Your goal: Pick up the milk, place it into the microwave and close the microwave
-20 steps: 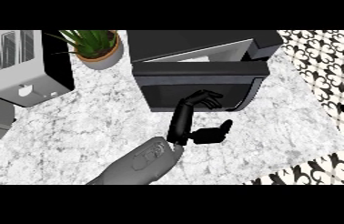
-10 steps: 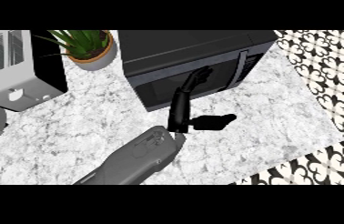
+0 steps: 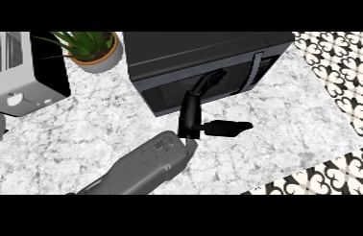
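The black microwave [image 3: 205, 53] stands at the back middle of the marble counter [image 3: 85, 129]. Its dark door [image 3: 166, 91] lies flush with the front, with a vertical handle [image 3: 255, 72] near the right side. My left hand [image 3: 190, 117] reaches up from the lower middle. Its straight fingers [image 3: 209, 81] rest against the door glass and its thumb [image 3: 230, 128] sticks out to the right. The hand is open and holds nothing. No milk shows anywhere in the head view. My right hand is out of the view.
A potted green plant [image 3: 92, 50] stands left of the microwave. A silver and black appliance [image 3: 28, 72] sits at the far left. The counter's edge runs along the lower right, with patterned floor [image 3: 319, 177] beyond it.
The microwave door has swung from ajar to flush with the front. My left hand followed it forward and its fingers went from curled to straight against the glass.
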{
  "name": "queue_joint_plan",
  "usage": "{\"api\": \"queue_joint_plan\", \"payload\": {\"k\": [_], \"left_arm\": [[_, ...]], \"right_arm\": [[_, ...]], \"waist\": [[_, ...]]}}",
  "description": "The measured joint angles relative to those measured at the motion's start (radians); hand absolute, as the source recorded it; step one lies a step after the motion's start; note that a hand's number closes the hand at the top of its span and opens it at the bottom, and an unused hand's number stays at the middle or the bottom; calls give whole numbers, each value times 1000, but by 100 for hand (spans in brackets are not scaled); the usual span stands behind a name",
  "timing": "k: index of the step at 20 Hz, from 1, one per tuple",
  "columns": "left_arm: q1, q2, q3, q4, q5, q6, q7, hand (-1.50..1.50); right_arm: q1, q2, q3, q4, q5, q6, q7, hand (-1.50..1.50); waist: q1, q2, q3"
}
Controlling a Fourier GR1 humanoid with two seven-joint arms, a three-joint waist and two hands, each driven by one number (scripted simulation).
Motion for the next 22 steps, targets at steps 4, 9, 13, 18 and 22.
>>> {"api": "queue_joint_plan", "payload": {"k": [4, 9, 13, 18, 22], "left_arm": [[-6, 0, -5, 3, 25, 0, -25, -150], [-11, 0, -7, 11, 54, -2, -56, -150], [-23, 0, -19, 11, 70, -8, -74, -150], [-30, 0, -26, 17, 92, -17, -102, -150], [-35, 0, -31, 24, 107, -22, -122, -150]], "right_arm": [[-24, -8, -1, 12, 7, -5, 1, 150], [-47, -18, -3, 28, 8, -4, 1, 150], [-50, 40, 35, 73, -88, 37, 10, -150], [-55, 74, 69, 131, -186, 91, 37, -150], [-71, 75, 78, 168, -243, 118, 63, -150]], "waist": [[2, 5, 1], [1, 7, 1], [11, 17, 6], [16, 22, 6], [16, 24, 5]]}}
